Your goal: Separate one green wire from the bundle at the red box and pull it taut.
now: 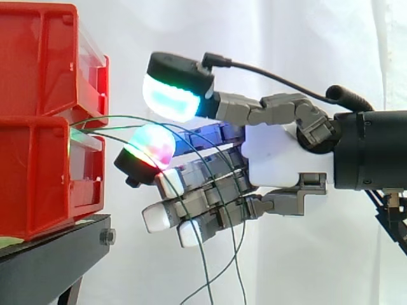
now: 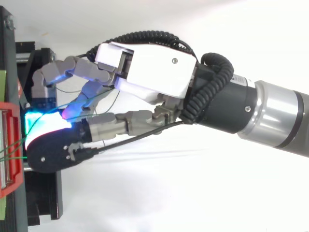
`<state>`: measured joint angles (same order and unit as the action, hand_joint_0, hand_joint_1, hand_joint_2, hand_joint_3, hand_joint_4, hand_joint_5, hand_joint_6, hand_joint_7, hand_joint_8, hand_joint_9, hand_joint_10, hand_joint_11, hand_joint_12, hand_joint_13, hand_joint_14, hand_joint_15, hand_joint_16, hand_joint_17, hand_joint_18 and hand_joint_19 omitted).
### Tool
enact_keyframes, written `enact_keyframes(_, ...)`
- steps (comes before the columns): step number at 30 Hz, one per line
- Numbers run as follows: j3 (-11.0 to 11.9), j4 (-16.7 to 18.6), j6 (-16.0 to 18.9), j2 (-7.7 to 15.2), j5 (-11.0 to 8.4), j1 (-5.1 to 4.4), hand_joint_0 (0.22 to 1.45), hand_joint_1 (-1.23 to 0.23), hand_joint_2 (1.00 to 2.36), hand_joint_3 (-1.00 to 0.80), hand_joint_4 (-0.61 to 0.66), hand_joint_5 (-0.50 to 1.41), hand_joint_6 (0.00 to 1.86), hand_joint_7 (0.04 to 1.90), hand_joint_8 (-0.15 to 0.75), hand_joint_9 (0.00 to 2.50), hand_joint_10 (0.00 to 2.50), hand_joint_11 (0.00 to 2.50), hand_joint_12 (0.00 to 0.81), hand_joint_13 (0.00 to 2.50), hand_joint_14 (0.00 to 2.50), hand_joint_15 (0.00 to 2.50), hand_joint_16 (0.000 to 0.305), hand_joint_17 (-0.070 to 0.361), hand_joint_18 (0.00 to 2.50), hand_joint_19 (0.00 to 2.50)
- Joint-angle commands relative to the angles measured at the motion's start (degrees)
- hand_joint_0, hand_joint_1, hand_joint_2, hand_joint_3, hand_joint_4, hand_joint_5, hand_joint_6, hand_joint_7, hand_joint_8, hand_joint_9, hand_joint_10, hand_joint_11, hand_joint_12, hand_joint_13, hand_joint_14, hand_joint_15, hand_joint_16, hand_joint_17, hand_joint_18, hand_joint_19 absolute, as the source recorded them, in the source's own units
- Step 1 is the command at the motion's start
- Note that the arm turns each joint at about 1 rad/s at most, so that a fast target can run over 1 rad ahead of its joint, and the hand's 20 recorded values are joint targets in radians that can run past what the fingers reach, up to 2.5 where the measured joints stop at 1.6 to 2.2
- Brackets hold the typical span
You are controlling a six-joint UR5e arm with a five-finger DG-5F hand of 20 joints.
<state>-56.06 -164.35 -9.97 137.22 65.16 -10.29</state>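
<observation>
We see the hand [image 1: 280, 155] reaching toward the 2 stacked red boxes, its thumb and index fingertip closed in a pinch, with green wire between them. The green wires [image 1: 105, 118] leave the front of the lower red box [image 1: 38, 178], just under the upper red box [image 1: 38, 57]. They arc across the fingers and hang below the hand.

The main risk, as we judge it, is catching more than 1 strand. The wires run close together past the thumb pad [image 1: 170, 96] and the many-coloured fingertip [image 1: 152, 145], so the pinch there could hold 2 together. Strands draped over the lower fingers could also snag when the arm draws back, so the whole bundle would go taut, not just 1 wire. A hard tug might shift the boxes on the black stand [image 1: 51, 254].

How the wires are fixed inside the box is hidden, and their loose ends are cut off at the lower edge of the side view. In the top view the wires can be seen crossing the edge of the box [image 2: 12, 108], left of the thumb. We count perhaps 3 strands, though where they cross we cannot separate them.
</observation>
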Motion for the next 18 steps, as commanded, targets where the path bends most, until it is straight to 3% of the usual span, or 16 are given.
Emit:
enact_keyframes(1, 0.2, -0.8, 0.2, -0.3, 0.15, 0.01, 0.53, -0.38, 1.0, -0.5, 0.23, -0.19, 0.84, 1.17, 0.336, 1.12, 0.02, 0.69, 0.368, 1.0, 0.02, 0.45, 0.052, 0.117, 0.86, 0.68)
enact_keyframes(4, 0.2, -0.9, 0.0, -0.3, 0.06, 0.01, 0.55, -0.34, 1.0, -0.5, 0.22, -0.18, 0.83, 1.21, 0.329, 1.13, 0.02, 0.68, 0.364, 1.0, 0.02, 0.46, 0.05, 0.113, 0.85, 0.7)
enact_keyframes(11, 0.2, -1.1, 0.0, -0.3, 0.06, 0.01, 0.58, -0.55, 1.02, -0.21, 0.23, -0.17, 0.84, 1.28, 0.34, 1.14, 0.02, 0.7, 0.365, 1.02, 0.02, 0.46, 0.049, 0.11, 0.88, 0.72)
enact_keyframes(18, 0.2, -1.1, 0.0, -0.3, 0.06, 0.1, 0.58, -0.68, 1.02, -0.12, 0.21, -0.19, 0.85, 1.25, 0.346, 1.12, 0.02, 0.73, 0.372, 1.01, 0.02, 0.46, 0.049, 0.111, 0.89, 0.71)
